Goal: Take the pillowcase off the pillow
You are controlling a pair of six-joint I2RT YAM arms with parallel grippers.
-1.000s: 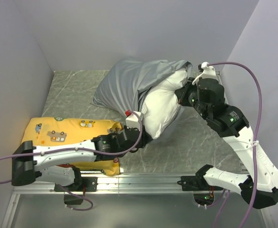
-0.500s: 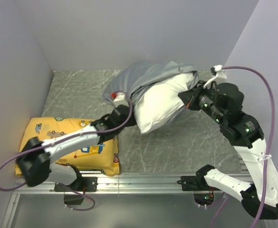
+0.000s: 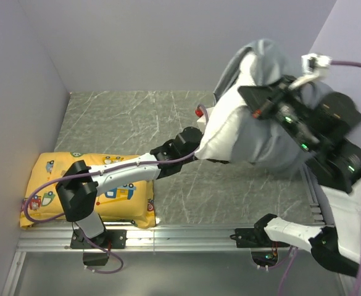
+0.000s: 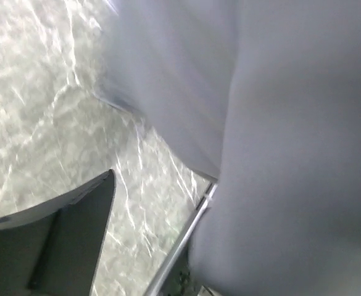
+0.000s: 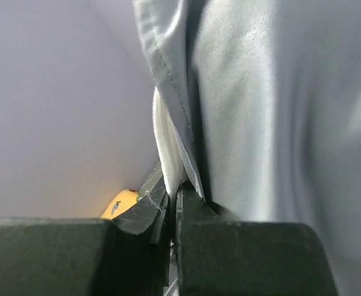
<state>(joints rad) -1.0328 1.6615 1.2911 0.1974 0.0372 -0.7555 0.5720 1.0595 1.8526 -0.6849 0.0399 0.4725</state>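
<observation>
The grey pillowcase (image 3: 263, 58) hangs high above the table with the white pillow (image 3: 226, 132) bulging out of its lower left side. My right gripper (image 3: 247, 94) is shut on the pillowcase hem (image 5: 168, 80), and the pillow's white seam (image 5: 163, 148) is pinched in with it (image 5: 175, 188). My left gripper (image 3: 199, 143) reaches out low beside the pillow's bottom corner and stands open. One of its dark fingers (image 4: 75, 240) shows over the marbled table. The grey fabric (image 4: 297, 154) hides the other.
A yellow cushion (image 3: 87, 185) with cartoon vehicles lies at the near left under the left arm. A metal rail (image 4: 183, 243) edges the table on the right. Grey walls close in the left, back and right sides.
The right arm has hauled the pillow and pillowcase up off the table and to the right. The left arm has stretched after it, and its jaws have spread apart.
</observation>
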